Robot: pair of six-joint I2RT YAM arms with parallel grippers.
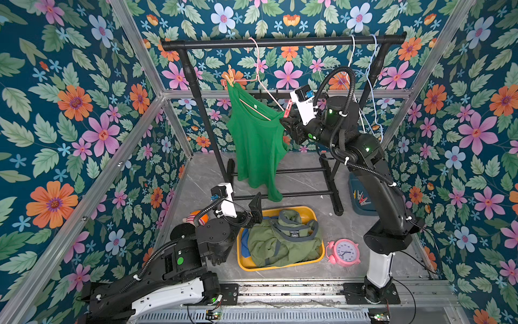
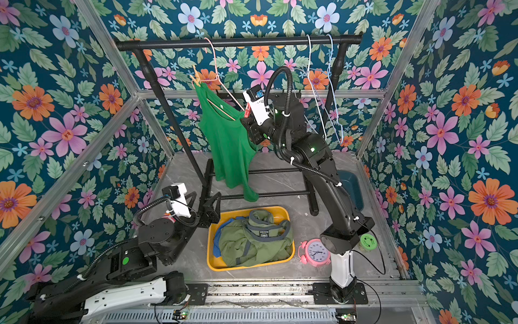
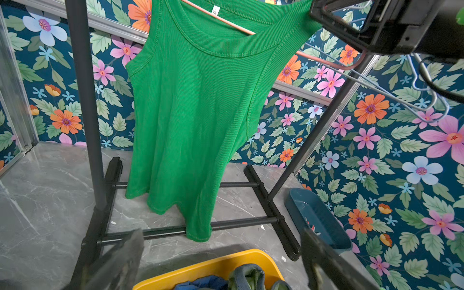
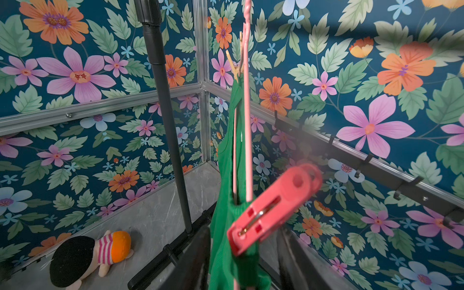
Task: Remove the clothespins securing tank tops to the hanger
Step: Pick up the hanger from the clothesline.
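Note:
A bright green tank top (image 1: 256,146) (image 3: 200,113) hangs on a pink hanger (image 1: 259,75) from the black rack. A red clothespin (image 1: 288,108) (image 4: 273,208) pins its right strap and a peach clothespin (image 1: 229,76) (image 4: 234,66) pins the higher left strap. My right gripper (image 1: 284,119) (image 4: 247,251) is raised at the red clothespin, its jaws open on either side of the peg and strap. My left gripper (image 1: 256,206) (image 3: 222,251) stands wide open and holds nothing, raised near the yellow basin. An olive tank top (image 1: 283,238) and a blue one (image 1: 245,244) lie in that basin.
The yellow basin (image 1: 280,268) sits at the front of the marble floor, with a pink alarm clock (image 1: 344,252) to its right. A blue bin (image 1: 351,190) beside the rack's right foot holds loose clothespins. Bare white and blue hangers (image 1: 370,84) hang at the rack's right end. A plush toy (image 4: 100,251) lies at the left.

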